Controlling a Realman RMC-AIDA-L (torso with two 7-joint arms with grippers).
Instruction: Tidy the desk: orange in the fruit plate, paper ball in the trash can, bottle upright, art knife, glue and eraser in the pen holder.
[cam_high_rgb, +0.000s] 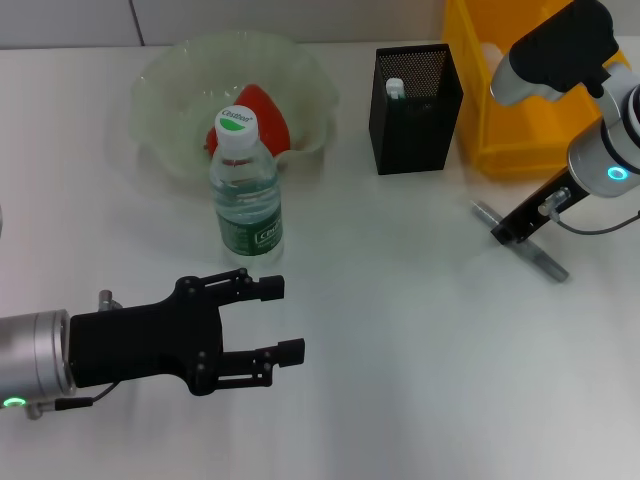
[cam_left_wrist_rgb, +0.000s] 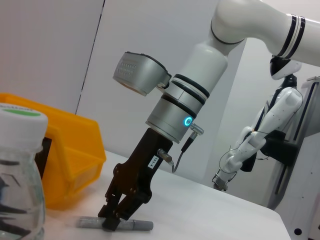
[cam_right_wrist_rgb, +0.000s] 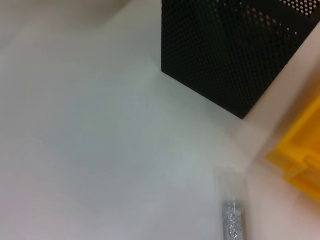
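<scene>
The grey art knife (cam_high_rgb: 522, 247) lies flat on the white desk, right of the black mesh pen holder (cam_high_rgb: 415, 95). My right gripper (cam_high_rgb: 510, 232) reaches down onto it, fingers closed around its middle; the left wrist view shows the same grip (cam_left_wrist_rgb: 114, 221) on the art knife (cam_left_wrist_rgb: 137, 225). A white glue (cam_high_rgb: 395, 88) stands inside the pen holder. The bottle (cam_high_rgb: 246, 185) stands upright in front of the fruit plate (cam_high_rgb: 165, 85), which holds the orange (cam_high_rgb: 265, 115). My left gripper (cam_high_rgb: 272, 322) hovers open near the front left, below the bottle. The paper ball shows partly in the yellow bin; the eraser is out of view.
A yellow bin (cam_high_rgb: 520, 110) stands right of the pen holder, just behind my right arm. The right wrist view shows the pen holder (cam_right_wrist_rgb: 235, 50), the art knife (cam_right_wrist_rgb: 233, 212) and the yellow bin's corner (cam_right_wrist_rgb: 300, 150).
</scene>
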